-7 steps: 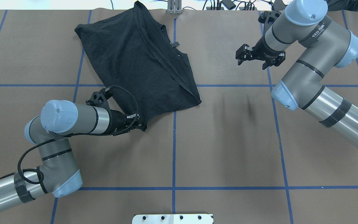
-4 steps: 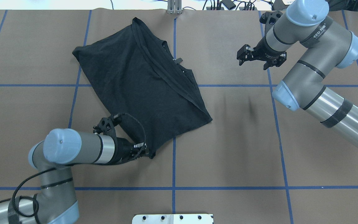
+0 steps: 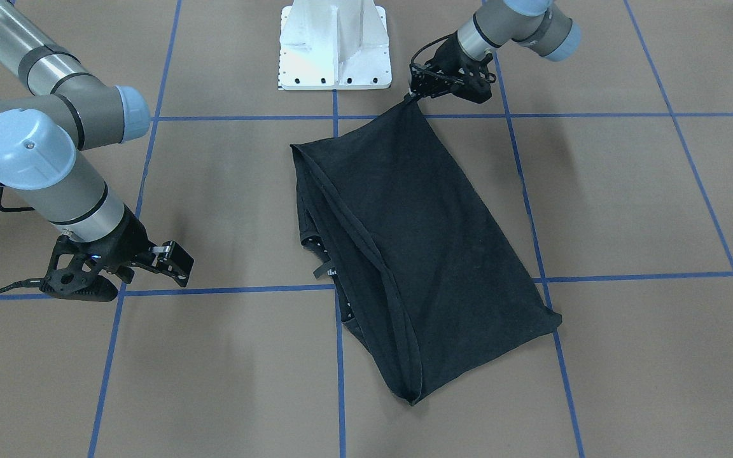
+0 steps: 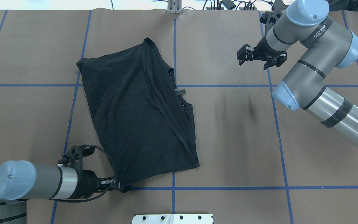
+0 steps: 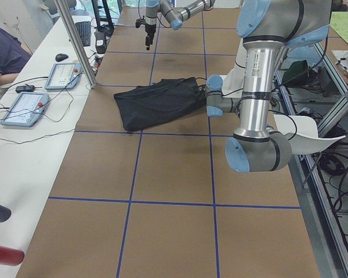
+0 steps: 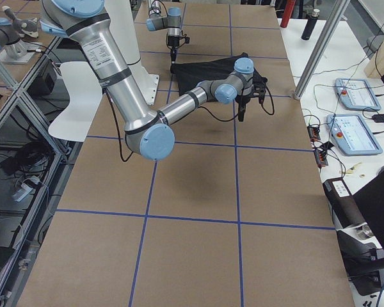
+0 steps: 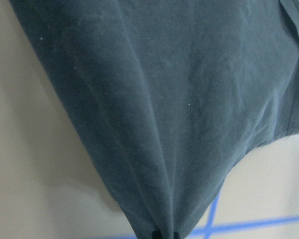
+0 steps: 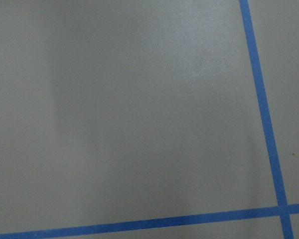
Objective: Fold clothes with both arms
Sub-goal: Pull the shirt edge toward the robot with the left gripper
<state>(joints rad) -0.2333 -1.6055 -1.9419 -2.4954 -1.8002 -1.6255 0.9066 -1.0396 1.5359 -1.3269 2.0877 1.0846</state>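
Note:
The black T-shirt (image 4: 135, 118) lies crumpled and slanted on the brown table, its chest print hidden. It also shows in the front view (image 3: 417, 254) and as stretched fabric in the left wrist view (image 7: 179, 99). My left gripper (image 4: 118, 186) is shut on the shirt's near corner, close to the table's near edge; in the front view the left gripper (image 3: 416, 95) pulls that corner to a point. My right gripper (image 4: 253, 63) is open and empty, hovering to the right of the shirt and apart from it. The right wrist view shows only bare table.
The white pedestal base (image 3: 335, 44) stands at the near edge, just beside my left gripper. Blue tape lines (image 4: 228, 188) grid the table. An operators' bench with tablets (image 5: 23, 110) and a metal post (image 5: 75, 40) runs along the far side.
My left gripper has pulled the shirt's corner toward the robot's base, and the whole shirt has slid nearer with it. The right arm has barely moved.

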